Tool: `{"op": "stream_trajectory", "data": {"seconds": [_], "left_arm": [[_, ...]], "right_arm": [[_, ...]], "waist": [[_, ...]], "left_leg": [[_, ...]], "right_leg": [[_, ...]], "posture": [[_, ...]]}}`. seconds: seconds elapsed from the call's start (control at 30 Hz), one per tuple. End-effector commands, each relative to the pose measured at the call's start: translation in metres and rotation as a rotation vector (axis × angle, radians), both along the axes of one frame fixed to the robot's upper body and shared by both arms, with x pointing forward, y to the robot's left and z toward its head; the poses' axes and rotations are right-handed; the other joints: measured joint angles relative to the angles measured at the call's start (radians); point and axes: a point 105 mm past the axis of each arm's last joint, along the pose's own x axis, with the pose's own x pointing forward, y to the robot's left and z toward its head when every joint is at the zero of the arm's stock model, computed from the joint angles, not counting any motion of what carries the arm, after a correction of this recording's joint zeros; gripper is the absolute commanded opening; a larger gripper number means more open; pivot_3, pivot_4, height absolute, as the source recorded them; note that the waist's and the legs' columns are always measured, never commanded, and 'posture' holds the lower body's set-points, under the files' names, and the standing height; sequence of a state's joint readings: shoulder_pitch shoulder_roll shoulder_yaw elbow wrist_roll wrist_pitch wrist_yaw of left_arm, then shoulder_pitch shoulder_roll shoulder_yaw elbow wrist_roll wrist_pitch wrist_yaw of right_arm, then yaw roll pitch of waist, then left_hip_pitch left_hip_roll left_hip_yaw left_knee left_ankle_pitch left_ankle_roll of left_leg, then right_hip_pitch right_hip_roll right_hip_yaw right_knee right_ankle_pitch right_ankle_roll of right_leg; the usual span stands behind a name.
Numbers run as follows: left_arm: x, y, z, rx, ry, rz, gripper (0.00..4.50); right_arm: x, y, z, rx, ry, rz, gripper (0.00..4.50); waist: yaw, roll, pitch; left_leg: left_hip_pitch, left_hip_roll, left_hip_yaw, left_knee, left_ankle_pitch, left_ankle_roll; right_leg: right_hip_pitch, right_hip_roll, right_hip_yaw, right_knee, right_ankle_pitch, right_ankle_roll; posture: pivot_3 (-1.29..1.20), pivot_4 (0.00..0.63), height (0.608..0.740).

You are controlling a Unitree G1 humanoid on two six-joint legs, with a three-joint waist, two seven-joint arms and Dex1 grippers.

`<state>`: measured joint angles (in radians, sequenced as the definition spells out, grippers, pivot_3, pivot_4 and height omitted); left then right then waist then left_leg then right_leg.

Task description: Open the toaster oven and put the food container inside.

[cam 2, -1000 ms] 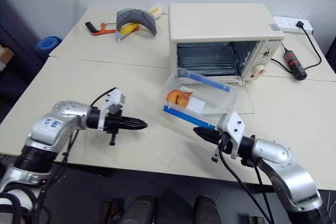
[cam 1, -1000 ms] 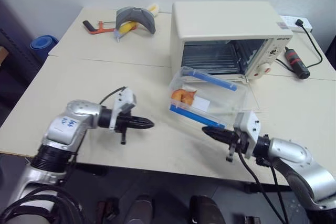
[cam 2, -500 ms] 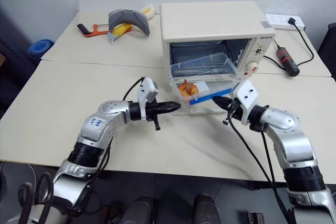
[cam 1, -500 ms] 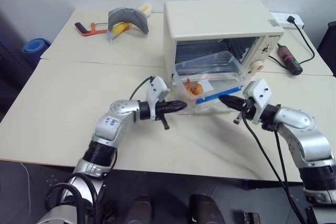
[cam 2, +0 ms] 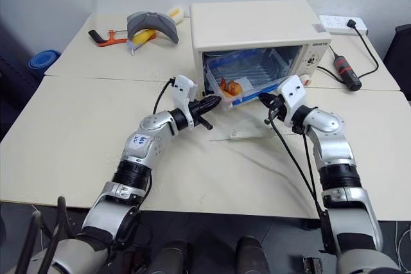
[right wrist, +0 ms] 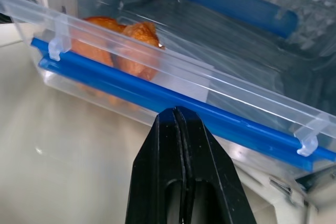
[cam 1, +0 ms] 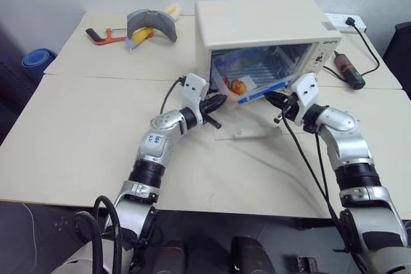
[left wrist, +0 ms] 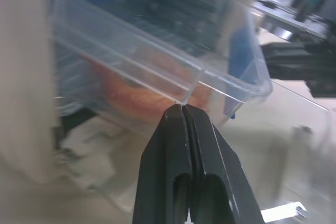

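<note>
- Clear plastic with blue side clips, the food container (cam 2: 247, 81) sits halfway into the mouth of the toaster oven (cam 2: 257, 33), its orange-brown food at the end nearest the left arm; the near half overhangs the lowered glass door (cam 2: 247, 126).
- Its long axis runs across the opening, one blue clip along the near side, facing the robot.
- The left gripper (cam 2: 210, 102) points forward and to the right with its two black fingers pressed together, holding nothing; its tip touches or nearly touches the container's near left corner.
- The right gripper (cam 2: 264, 99) points forward and to the left, fingers likewise pressed together and empty, its tip at the blue clip near the middle of its length.
- So the container lies straight ahead of both tips, between them and the oven cavity; both arms are about equally near, one at the left end, one near the middle.
- My judgement: the door is already down, and what is left is an even push from both tips so the box slides in square, not skewed.
- Nothing blocks the opening; the wire rack inside looks free behind the box.
- Well apart on the table (cam 2: 77, 126): a grey curved object with a yellow piece (cam 2: 151, 25) and an orange-handled tool (cam 2: 106, 35) at the far left, a black and red tool (cam 2: 343, 68) and a power strip (cam 2: 343, 24) at the oven's right.
</note>
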<state>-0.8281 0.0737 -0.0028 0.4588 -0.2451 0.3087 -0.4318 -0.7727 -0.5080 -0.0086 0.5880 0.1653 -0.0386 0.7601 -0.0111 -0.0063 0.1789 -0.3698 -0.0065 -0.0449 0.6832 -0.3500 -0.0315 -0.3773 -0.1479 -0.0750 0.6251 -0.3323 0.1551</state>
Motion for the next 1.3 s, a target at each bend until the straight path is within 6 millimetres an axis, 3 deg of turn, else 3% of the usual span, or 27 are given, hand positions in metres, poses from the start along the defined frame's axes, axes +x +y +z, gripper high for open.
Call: {"op": "stream_trajectory", "data": {"seconds": [0.03,0.33,0.47,0.67,0.87,1.1,1.23,1.3], "left_arm": [[-0.003,-0.002,0.017,-0.009,-0.056,-0.017,0.01],[-0.051,0.021,0.003,0.17,-0.022,-0.292,0.01],[-0.045,0.0,0.006,0.124,-0.038,-0.31,0.01],[-0.016,-0.032,0.017,0.061,-0.063,-0.221,0.01],[0.012,-0.035,0.026,0.03,-0.079,-0.046,0.01],[0.028,-0.025,0.026,0.029,-0.101,0.089,0.01],[0.022,-0.029,0.03,-0.026,-0.132,0.033,0.01],[0.005,-0.034,0.034,-0.031,-0.149,-0.107,0.01]], "right_arm": [[0.005,0.009,0.025,0.023,-0.083,0.02,0.0],[0.01,0.025,0.027,0.02,-0.085,0.062,0.0],[0.009,0.028,0.024,0.021,-0.08,0.076,0.0],[0.01,0.028,0.024,0.006,-0.08,0.08,0.0],[0.017,0.027,0.034,0.007,-0.123,0.046,0.0],[0.023,0.022,0.041,0.008,-0.176,-0.005,0.0],[0.021,0.019,0.041,0.017,-0.184,0.001,0.0],[0.012,0.019,0.038,0.026,-0.16,0.054,0.0]], "waist": [[-0.006,0.0,0.0],[-0.03,0.002,-0.001],[-0.015,0.001,-0.001],[-0.016,0.001,-0.001],[-0.027,0.001,-0.001],[-0.02,0.001,-0.001],[-0.018,0.001,-0.001],[-0.018,0.002,-0.001]], "left_leg": [[0.0,0.0,0.0,0.0,0.0,0.0],[0.0,0.001,-0.001,-0.003,0.0,-0.001],[0.0,0.0,-0.002,-0.001,0.0,-0.001],[-0.001,-0.001,-0.002,-0.001,0.0,-0.001],[0.0,0.0,0.0,-0.002,0.0,-0.001],[0.0,0.0,0.0,-0.002,0.0,-0.001],[-0.001,0.0,-0.001,-0.001,0.0,-0.001],[-0.001,0.0,-0.001,-0.002,0.0,-0.001]], "right_leg": [[0.0,0.0,0.0,0.0,0.0,0.0],[-0.001,0.0,0.0,0.0,0.0,0.0],[0.0,0.0,0.0,0.0,0.0,0.0],[0.0,-0.001,-0.001,-0.001,0.0,0.0],[-0.001,0.0,-0.002,0.0,0.0,0.0],[-0.001,-0.001,-0.002,0.0,0.0,0.0],[-0.001,-0.001,-0.002,0.0,0.0,0.0],[-0.001,-0.001,-0.002,0.0,0.0,0.0]], "posture": [[0.0,0.15,0.74],[0.0,0.15,0.74],[0.0,0.15,0.74],[0.0,0.15,0.74],[0.0,0.15,0.74],[0.0,0.15,0.74],[0.0,0.15,0.74],[0.0,0.15,0.74]]}}
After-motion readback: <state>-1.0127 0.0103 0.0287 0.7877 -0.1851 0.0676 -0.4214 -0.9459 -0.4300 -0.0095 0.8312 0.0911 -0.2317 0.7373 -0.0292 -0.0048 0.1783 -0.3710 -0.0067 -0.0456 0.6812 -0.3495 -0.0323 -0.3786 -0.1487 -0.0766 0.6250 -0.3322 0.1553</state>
